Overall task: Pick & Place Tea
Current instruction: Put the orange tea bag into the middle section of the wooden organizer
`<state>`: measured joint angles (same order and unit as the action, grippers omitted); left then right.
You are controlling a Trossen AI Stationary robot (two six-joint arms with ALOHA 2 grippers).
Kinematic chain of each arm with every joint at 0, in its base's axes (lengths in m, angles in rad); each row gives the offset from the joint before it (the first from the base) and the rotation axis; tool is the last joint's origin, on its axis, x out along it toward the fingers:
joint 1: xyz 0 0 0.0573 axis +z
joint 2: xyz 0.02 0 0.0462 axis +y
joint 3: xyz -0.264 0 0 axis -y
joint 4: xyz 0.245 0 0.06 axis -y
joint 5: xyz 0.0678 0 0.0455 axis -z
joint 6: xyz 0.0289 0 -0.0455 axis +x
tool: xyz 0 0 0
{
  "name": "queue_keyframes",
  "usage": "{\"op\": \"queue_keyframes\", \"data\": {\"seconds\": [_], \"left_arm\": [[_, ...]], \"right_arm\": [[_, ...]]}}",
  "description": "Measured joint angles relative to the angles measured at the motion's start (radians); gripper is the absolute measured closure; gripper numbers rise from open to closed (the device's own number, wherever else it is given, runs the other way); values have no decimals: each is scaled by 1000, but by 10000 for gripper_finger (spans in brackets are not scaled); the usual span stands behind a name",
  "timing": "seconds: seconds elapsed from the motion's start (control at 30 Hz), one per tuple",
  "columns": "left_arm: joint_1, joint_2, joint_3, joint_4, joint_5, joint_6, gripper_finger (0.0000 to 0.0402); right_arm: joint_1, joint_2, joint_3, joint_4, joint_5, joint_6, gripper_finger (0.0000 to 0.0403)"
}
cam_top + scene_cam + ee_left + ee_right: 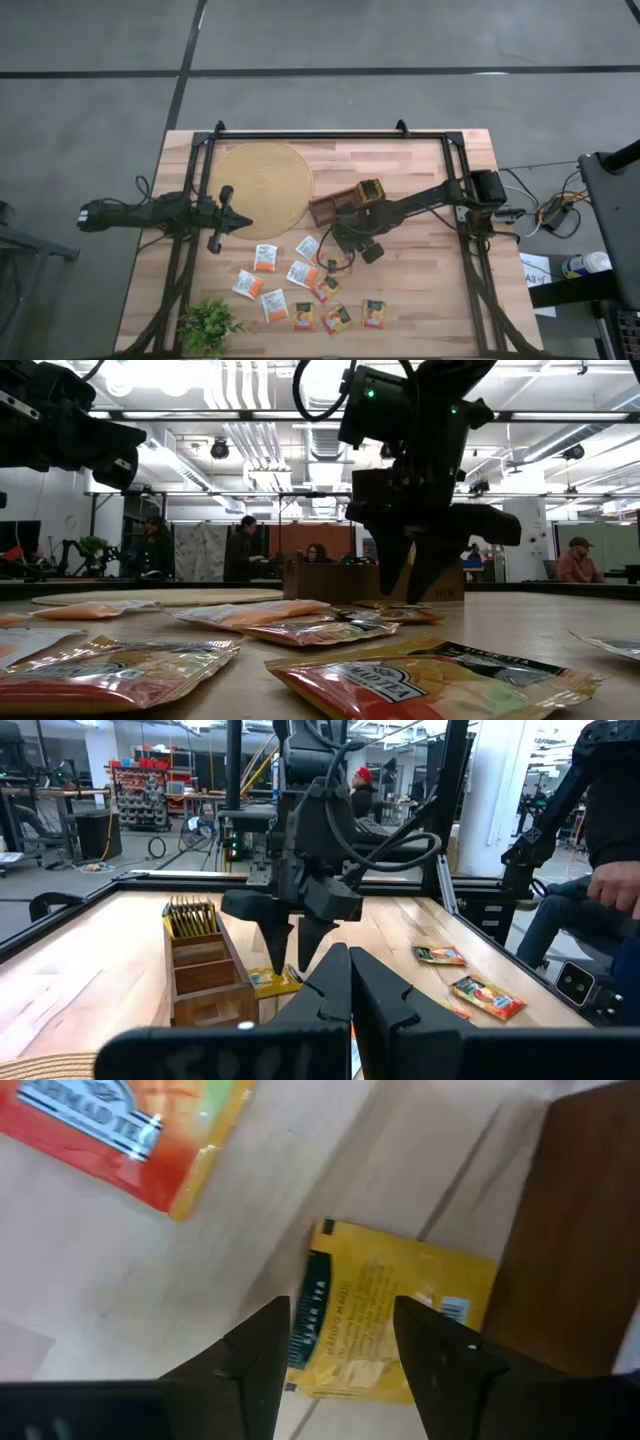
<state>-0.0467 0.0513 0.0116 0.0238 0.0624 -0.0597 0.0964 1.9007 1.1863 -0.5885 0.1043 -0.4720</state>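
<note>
**Right gripper poised over yellow sachet by the tray**

Sachets lie nearest the lens in the low view: an orange-red sachet [430, 682] in front, more spread across the table [540, 622] behind it. Right gripper [412, 575] hangs down to the wood just in front of the wooden tray [330, 580], fingers apart. You can't tell from here whether anything is between them.

High view: your right gripper [342, 262] sits just near of the tray [340, 203], at the far edge of the sachet scatter [300, 290]. Left gripper [237, 222] waits at the round mat [262, 186], on the left, shut and empty. Plant [208, 325] stands at the near left corner.

Left wrist view: left fingers [340, 1000] are pressed together with nothing between. Beyond them the right gripper [295, 945] points down at a yellow sachet [272, 982] lying beside the tray [205, 970], which has sachets filed in its far compartment.

Right wrist view: both fingers [260, 1350] straddle the yellow sachet [390, 1320], wide apart, gripping nothing. It lies flat, one edge at the tray wall [580, 1230]; an orange sachet [130, 1130] lies apart.

Advice: you look set for the pick. Descend until the tips touch the wood, centre on the sachet, close slowly so it buckles up between the pads, and keep clear of the tray wall.
</note>
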Motion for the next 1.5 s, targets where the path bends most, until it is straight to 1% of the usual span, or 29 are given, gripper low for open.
{"op": "queue_keyframes", "data": {"seconds": [0.3, 0.5, 0.63, 0.83, 1.0, 1.17, 1.5], "left_arm": [[0, 0, 0, 0, 0, 0, 401], [1, 0, 0, 0, 0, 0, 401], [1, 0, 0, 0, 0, 0, 401], [1, 0, 0, 1, 0, 0, 401], [1, 0, 0, 1, 0, 0, 401], [1, 0, 0, 0, 0, 0, 401], [0, 0, 0, 1, 0, 0, 401]], "right_arm": [[-3, 0, -19, 11, -8, -11, 230], [-6, -1, -39, 82, -24, -19, 237], [-7, -3, -53, 87, -49, -17, 252], [-6, -3, -54, 75, -50, 22, 279], [-5, -5, -47, 64, -36, 32, 289], [-5, -6, -42, 23, -33, 27, 277], [-6, -7, -28, -25, -23, 56, 227]]}}
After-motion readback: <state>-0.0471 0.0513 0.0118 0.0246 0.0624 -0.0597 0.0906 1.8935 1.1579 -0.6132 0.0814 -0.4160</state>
